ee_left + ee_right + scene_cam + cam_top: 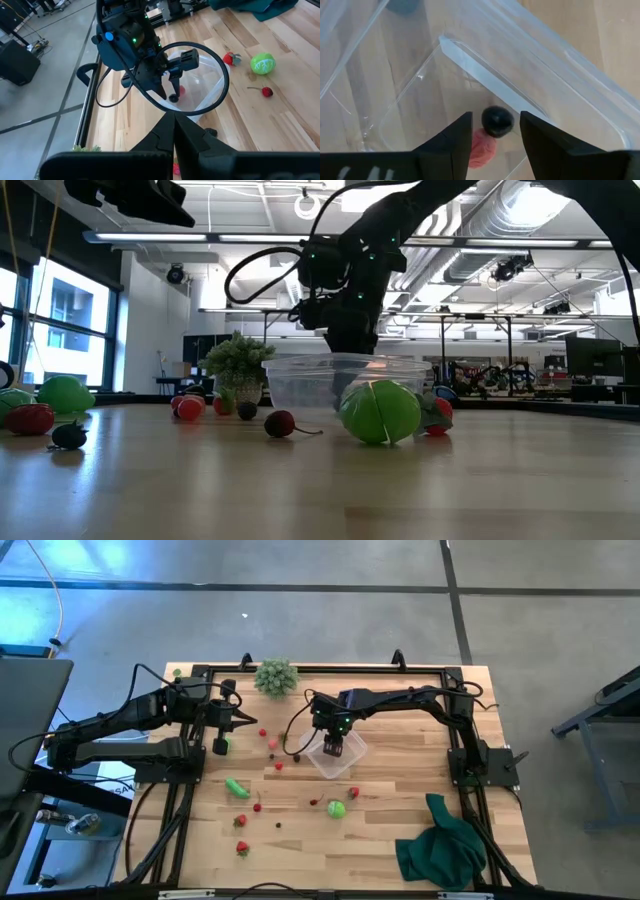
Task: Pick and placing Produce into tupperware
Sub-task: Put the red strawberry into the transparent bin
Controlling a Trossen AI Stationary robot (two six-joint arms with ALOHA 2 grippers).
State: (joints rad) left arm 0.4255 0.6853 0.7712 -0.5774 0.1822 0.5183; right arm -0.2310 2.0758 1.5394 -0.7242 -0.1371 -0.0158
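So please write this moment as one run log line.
right gripper: open over tupperware, dark piece between fingers | red piece inside | left gripper: shut, waiting at left side

Two matte black arms (400, 698), looped black cables, small green lights, a blue round marking

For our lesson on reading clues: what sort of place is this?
Probably a robotics lab or workshop: exposed silver ceiling ducts, a polished grey concrete floor, and a pale wooden work table carrying two dark robot arms.
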